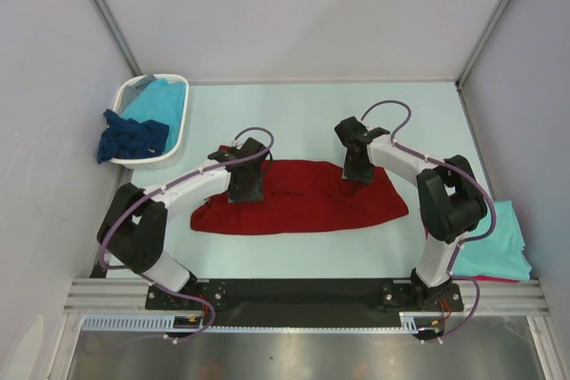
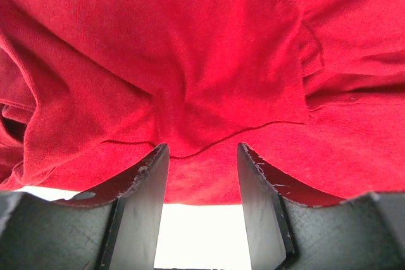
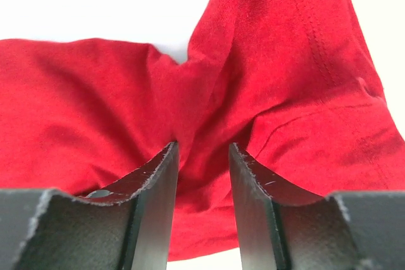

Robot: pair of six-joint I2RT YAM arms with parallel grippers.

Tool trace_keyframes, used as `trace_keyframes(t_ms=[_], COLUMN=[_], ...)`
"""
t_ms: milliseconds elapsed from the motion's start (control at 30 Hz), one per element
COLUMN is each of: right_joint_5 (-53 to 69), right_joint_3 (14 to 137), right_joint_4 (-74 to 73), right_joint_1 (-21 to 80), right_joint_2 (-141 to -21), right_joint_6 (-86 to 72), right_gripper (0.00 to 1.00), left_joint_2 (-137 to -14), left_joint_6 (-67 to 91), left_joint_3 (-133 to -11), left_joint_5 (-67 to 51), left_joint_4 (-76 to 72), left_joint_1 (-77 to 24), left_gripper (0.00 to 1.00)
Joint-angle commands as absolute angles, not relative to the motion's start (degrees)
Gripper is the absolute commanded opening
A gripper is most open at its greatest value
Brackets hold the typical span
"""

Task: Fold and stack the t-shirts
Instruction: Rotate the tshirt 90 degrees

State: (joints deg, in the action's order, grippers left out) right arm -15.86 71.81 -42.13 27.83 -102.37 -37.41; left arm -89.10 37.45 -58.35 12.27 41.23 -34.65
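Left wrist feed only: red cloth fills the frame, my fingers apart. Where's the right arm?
Observer: The right end effector is down on the same red shirt, on its right half.
Operator: Cloth between its fingers?
Observer: Yes. Its wrist view shows a raised fold between the fingers, with the jaws apart.
Operator: Other shirts?
Observer: A turquoise shirt and a navy shirt are in the white basket, far left corner.
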Motion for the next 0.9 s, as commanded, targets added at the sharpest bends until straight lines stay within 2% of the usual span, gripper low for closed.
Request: trace_keyframes(t_ms=[0,67,200,300,533,567,667,700,767,867], right_joint_5=[-16.88,-16.7,-15.65,-15.47,-15.03,-14.77,-15.03,-14.86,-14.85,-15.73], right_joint_3=[72.24,72.6,72.07,71.63,70.31,70.14,69.7,69.61,70.04,71.45], right_joint_4=[-40.96,-41.22,-41.57,-42.1,-42.19,-42.19,-41.66,-41.4,-40.87,-41.83], right_joint_1=[26.46,26.28,26.19,26.28,26.54,26.54,27.25,27.51,27.86,28.3], right_joint_2=[-105.2,-106.08,-105.91,-105.65,-105.56,-105.56,-104.59,-103.98,-102.48,-101.08], right_joint_6=[-36.3,-36.12,-36.04,-35.95,-35.68,-35.68,-35.77,-35.6,-35.59,-35.95], right_gripper=[0.4,0.36,0.19,0.18,0.18,0.19,0.34,0.43,0.5,0.54], left_joint_2=[-88.33,-89.12,-90.26,-91.92,-96.4,-96.94,-96.68,-95.9,-93.53,-90.63], left_joint_6=[39.2,39.46,39.55,39.38,38.94,38.85,39.2,39.29,39.03,37.97], left_joint_3=[-57.31,-57.13,-57.48,-58.62,-60.9,-61.08,-61.09,-61.08,-61.26,-62.66], left_joint_5=[12.31,11.96,11.87,11.87,10.46,10.2,10.89,11.33,13.18,15.38], left_joint_4=[40.08,40.08,40.25,41.04,40.96,41.04,40.43,40.26,40.17,40.25], left_joint_1=[-34.98,-34.98,-34.98,-35.07,-34.98,-34.98,-34.98,-35.07,-35.24,-35.33], left_gripper=[0.51,0.49,0.43,0.39,0.37,0.36,0.37,0.39,0.43,0.48])
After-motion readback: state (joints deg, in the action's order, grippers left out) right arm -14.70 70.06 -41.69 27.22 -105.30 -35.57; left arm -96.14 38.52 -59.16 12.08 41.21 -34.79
